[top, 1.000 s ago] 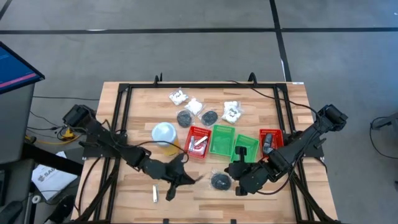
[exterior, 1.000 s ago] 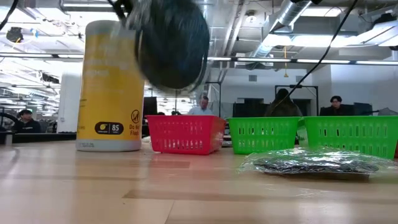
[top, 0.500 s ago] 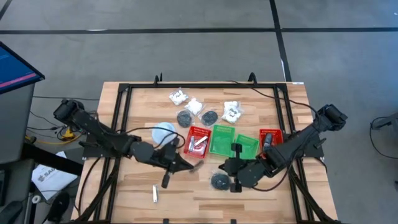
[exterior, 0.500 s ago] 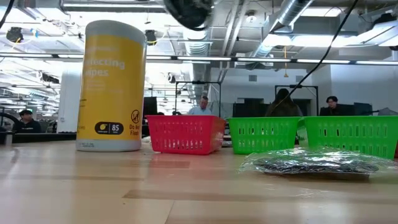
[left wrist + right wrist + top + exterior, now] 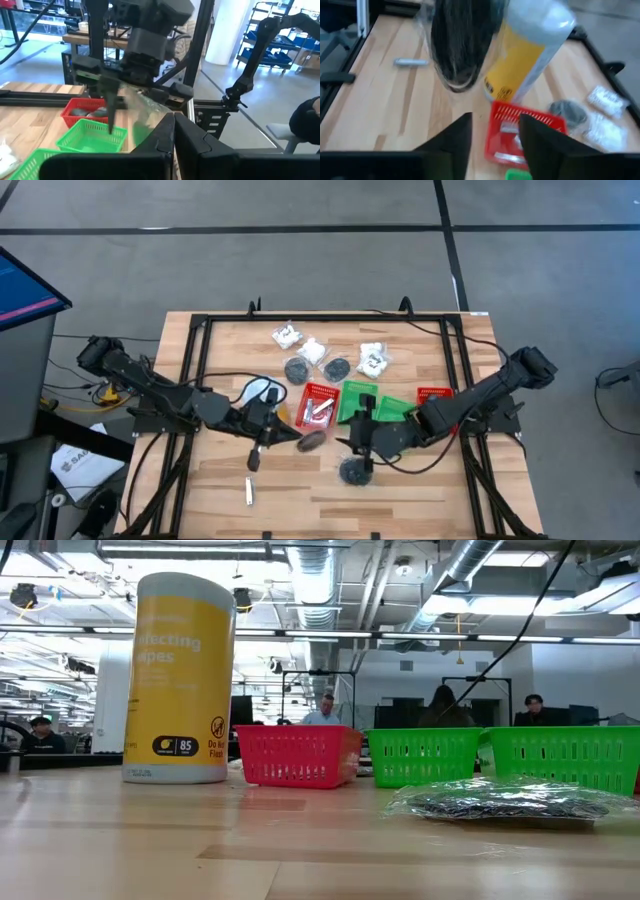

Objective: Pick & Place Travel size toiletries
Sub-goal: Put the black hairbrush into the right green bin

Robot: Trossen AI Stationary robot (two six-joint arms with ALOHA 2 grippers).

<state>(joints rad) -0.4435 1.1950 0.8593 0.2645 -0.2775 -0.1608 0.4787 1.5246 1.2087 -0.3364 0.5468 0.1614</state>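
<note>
- Disc (image 5: 311, 442): dark, round, in a clear packet. Off the table, between my two pincers, in front of the red bin (image 5: 318, 406); the right wrist view shows it hanging (image 5: 457, 45).
- Left pincer (image 5: 290, 438): clenched on the packet's film, as far as I can judge; fingers pressed together.
- Right pincer (image 5: 347, 442): released, fingers spread, facing the disc from just beside it.
- Step in hand, as I judge it: a handover, or a carry to a bin. Keep the left grip on the film firm, avoid swinging, and close the right on the disc body, not loose film.
- Pose: both arms reach inward, high over the table's middle.
- Second disc (image 5: 352, 471): lies on the table, near the right pincer.
</note>
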